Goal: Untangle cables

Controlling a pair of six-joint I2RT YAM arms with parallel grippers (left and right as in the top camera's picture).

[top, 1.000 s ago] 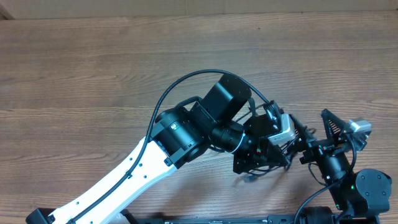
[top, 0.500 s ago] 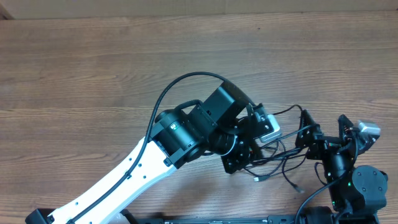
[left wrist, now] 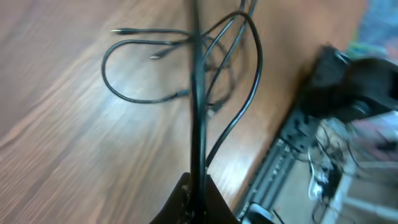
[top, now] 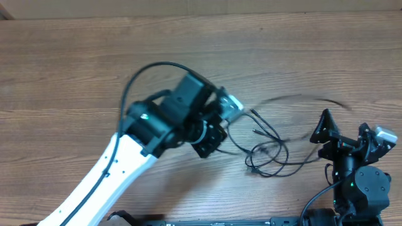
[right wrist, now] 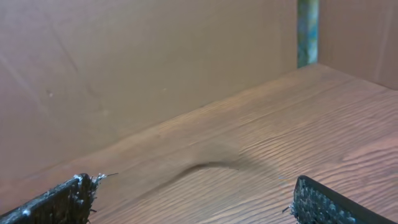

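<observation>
Wood-grain table (top: 75, 63) fills the overhead view, with a brown board wall (right wrist: 124, 74) along its far edge. Two arms are present. Left arm (top: 113, 169), white-shelled, reaches diagonally from the near left corner to the middle of the table, its wrist turned toward the right. Right arm (top: 361, 182) sits folded at the near right edge, its claw pointing to the far side. Left gripper (left wrist: 194, 190) is clamped tight on one cord, which runs taut away from the fingers in the left wrist view. Right gripper (top: 344, 135) stands wide apart and holds nothing. The cables (top: 270, 154), thin and black, lie in a loose tangle on the table between the two grippers, with one strand blurred toward the far right. The number of separate cords cannot be determined. At least two small plug ends (top: 255, 132) show overhead. The left wrist view shows individual loops crossing, which overhead read only as a knot. The right wrist view shows only its two finger pads (right wrist: 62, 200), a blurred dark strand, the table surface and the wall.
</observation>
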